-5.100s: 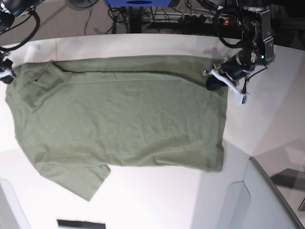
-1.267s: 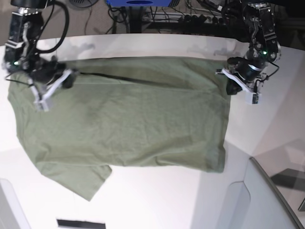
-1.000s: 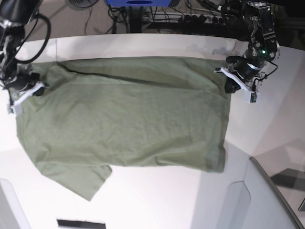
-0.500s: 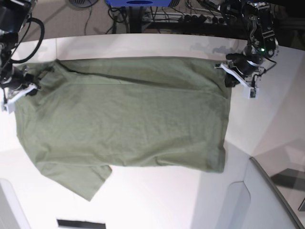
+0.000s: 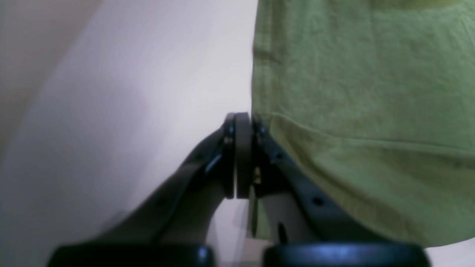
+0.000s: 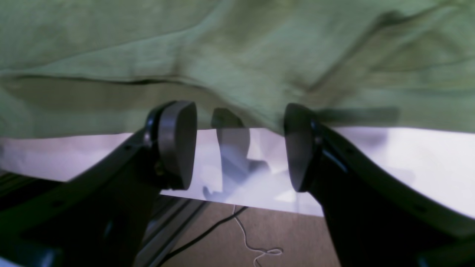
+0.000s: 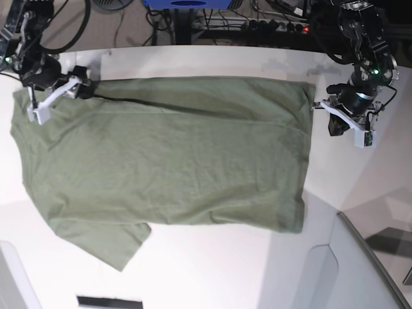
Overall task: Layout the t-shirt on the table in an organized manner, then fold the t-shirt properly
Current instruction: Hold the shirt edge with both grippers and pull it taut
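The olive t-shirt (image 7: 167, 154) lies spread flat on the white table (image 7: 193, 61), one sleeve (image 7: 112, 244) sticking out at the lower left. My right gripper (image 7: 82, 82) is over the shirt's upper left corner. Its pads (image 6: 178, 144) stand apart with nothing between them, and the cloth (image 6: 237, 55) lies just beyond the tips. My left gripper (image 7: 329, 119) is at the shirt's right edge. Its pads (image 5: 243, 155) are pressed together where the hem (image 5: 259, 111) meets them, and the cloth (image 5: 371, 111) runs off to the right.
A grey angled panel (image 7: 367, 270) fills the lower right corner. A white panel (image 7: 9, 277) and a black strip (image 7: 109, 301) sit at the lower left. Cables and a blue object (image 7: 187, 5) lie beyond the far edge. The right wrist view shows floor and a cable (image 6: 241, 230) below the table rim.
The right gripper has opened, let go of the shirt's left corner and moved up and to the right. The left gripper has shifted right and slightly down, staying shut.
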`<state>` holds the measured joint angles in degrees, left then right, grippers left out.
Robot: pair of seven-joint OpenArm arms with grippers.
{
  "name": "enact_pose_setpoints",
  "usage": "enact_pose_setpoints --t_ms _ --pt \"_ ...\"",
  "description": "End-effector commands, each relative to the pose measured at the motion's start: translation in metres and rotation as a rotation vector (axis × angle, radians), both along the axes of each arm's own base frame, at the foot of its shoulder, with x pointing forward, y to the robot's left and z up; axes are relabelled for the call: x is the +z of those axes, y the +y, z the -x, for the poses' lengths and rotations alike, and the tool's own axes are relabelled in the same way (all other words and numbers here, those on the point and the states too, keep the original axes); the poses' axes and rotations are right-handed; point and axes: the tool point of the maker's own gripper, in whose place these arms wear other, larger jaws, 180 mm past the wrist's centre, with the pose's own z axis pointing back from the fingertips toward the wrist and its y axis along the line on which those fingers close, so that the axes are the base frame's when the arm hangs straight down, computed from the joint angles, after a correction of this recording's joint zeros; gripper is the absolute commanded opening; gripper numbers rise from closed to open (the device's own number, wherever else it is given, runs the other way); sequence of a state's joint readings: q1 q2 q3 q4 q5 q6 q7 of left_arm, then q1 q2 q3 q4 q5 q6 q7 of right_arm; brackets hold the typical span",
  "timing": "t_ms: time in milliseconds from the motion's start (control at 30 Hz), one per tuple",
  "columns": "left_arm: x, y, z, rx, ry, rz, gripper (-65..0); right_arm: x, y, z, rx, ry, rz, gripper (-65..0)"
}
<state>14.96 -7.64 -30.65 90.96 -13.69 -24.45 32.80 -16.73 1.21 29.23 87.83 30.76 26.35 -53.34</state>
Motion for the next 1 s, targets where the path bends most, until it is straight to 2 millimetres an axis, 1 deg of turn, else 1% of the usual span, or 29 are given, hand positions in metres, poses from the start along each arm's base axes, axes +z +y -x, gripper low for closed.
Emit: enact_pose_setpoints --t_ms 0,300,567,633,700,800,867,967 --pt "0.010 0.003 -0.004 -0.009 -0.036 -0.011 -65.0 0.008 -0.006 -0.008 -0.009 -0.044 0.010 -29.4" --pt "0.008 0.003 -0.001 -0.008 -0.028 -0.009 -65.0 0.009 -0.010 -0.008 -0.016 -0.044 0.015 -29.4" --pt "0.007 0.003 0.000 -0.008 -0.027 -0.009 -65.0 0.002 -0.009 0.010 -0.021 -0.008 0.014 -29.4" --pt "0.007 0.003 0.000 -0.008 -0.027 -0.009 -65.0 0.002 -0.016 0.013 -0.048 -0.006 0.017 -29.4" --pt "0.007 0.003 0.000 -0.008 -0.027 -0.009 -65.0 0.001 -0.020 0.013 -0.061 -0.005 0.018 -29.4" --pt "0.007 0.002 0.000 -0.008 -0.027 -0.008 -65.0 0.002 -0.020 0.011 -0.062 -0.009 0.014 -29.4" --pt "0.007 0.002 0.000 -0.008 -0.027 -0.008 -65.0 0.004 -0.020 0.005 -0.062 -0.021 0.013 -29.4" --pt "0.007 0.002 0.000 -0.008 -0.027 -0.008 -65.0 0.002 -0.017 0.004 -0.061 -0.018 0.005 -29.4"
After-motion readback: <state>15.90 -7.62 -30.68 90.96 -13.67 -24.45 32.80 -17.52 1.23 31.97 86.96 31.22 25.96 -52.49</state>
